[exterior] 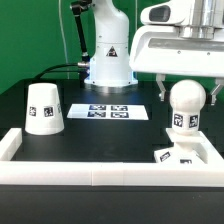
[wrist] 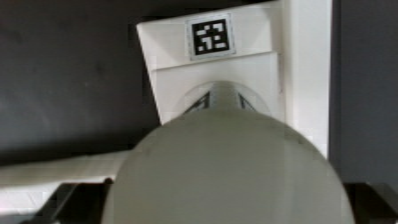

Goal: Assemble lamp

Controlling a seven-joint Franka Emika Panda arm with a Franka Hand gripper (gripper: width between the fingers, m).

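My gripper (exterior: pixel 187 90) is at the exterior view's right, shut on the ball top of the white bulb (exterior: pixel 186 103), with a finger on each side. The bulb stands upright in the top of the flat angular base (exterior: pixel 178 156), which lies in the front right corner against the border frame. In the wrist view the bulb's round top (wrist: pixel 222 160) fills the lower half, and the base with its square tag (wrist: pixel 210 40) lies beyond it. The tapered shade (exterior: pixel 43 108) stands mouth down at the exterior view's left, far from the gripper.
The marker board (exterior: pixel 108 111) lies flat in the middle of the black table. A long white border frame (exterior: pixel 90 171) runs along the front and up both sides. The arm's white pedestal (exterior: pixel 108 60) stands at the back with a black cable beside it.
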